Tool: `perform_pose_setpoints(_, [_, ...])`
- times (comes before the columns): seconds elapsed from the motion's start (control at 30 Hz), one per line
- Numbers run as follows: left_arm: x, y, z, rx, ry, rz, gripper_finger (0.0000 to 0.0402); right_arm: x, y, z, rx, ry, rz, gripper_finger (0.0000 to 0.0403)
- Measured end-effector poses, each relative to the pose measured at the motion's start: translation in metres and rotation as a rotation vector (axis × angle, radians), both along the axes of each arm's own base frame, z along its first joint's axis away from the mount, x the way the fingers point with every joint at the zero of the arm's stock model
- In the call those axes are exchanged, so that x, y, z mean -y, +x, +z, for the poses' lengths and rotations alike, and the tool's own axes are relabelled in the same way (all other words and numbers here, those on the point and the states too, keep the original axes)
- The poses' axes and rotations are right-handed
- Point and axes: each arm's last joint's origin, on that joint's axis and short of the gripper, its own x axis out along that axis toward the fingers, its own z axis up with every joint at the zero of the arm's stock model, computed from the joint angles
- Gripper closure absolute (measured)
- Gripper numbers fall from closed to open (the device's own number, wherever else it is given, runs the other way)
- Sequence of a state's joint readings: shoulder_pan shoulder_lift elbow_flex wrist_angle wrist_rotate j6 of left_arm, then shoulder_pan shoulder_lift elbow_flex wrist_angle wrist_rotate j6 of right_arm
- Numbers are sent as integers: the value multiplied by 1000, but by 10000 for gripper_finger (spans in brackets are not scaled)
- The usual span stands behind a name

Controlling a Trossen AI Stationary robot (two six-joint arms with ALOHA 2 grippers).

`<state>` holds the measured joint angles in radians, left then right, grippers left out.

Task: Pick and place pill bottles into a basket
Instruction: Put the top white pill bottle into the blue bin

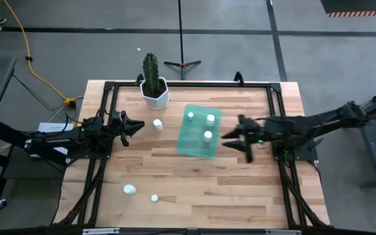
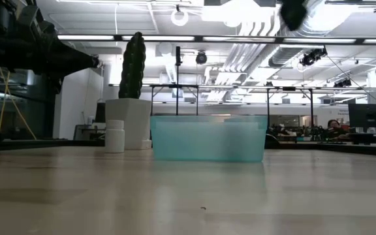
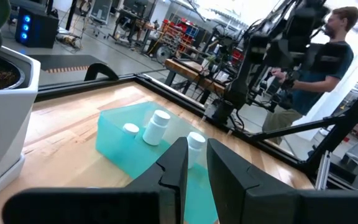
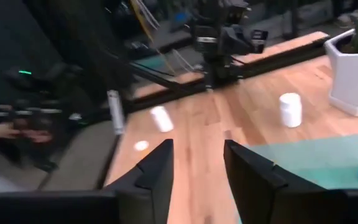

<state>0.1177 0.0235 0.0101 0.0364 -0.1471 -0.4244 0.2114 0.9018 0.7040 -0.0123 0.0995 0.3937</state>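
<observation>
Bottles sit in two groups in the high view: three pill bottles (image 1: 207, 119) stand inside the basket (image 1: 198, 145), which lies near the middle of the bench (image 1: 194, 189), one loose bottle (image 1: 157, 124) stands between the basket and the left gripper (image 1: 133, 126), and two more (image 1: 130, 190) lie near the bench's front left part. A cactus pot (image 1: 155, 96) stands at the back, near the basket's left corner. The left gripper hovers just left of the loose bottle, fingers apart, holding nothing. The right gripper (image 1: 235, 140) hangs just right of the basket, fingers spread, empty.

Low view: the basket (image 2: 207, 138) rests flat on the bench, with the cactus pot (image 2: 130, 121) behind its left end and the loose bottle (image 2: 115, 136) in front of the pot.

Left wrist view: its fingers (image 3: 174, 163) stand slightly parted with nothing between them, and the basket (image 3: 120, 143) with its three bottles (image 3: 157, 126) lies beyond. A person (image 3: 325, 59) stands past the bench.

Right wrist view: its fingers (image 4: 156, 169) are apart and empty, with the loose bottle (image 4: 290, 109) beyond the basket's edge (image 4: 303, 158).
</observation>
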Motion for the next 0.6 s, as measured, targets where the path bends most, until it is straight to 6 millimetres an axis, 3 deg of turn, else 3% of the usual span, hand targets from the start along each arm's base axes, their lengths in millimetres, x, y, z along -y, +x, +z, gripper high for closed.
perform_pose_setpoints(0.13, [0, 0, 0, 0, 0, 0, 307, 0, -46, -18, 79, 33, 7, 292])
perform_pose_setpoints(0.27, [0, 0, 0, 0, 1, 0, 307, 4, -78, -37, 195, 7, -27, 316])
perform_pose_setpoints(0.43, [0, 0, 0, -7, 25, 1, 307, 10, -99, -57, 396, -91, -56, 340])
perform_pose_setpoints(0.6, [0, 0, 0, -9, 33, 2, 307, 15, -105, -84, 505, -133, -91, 362])
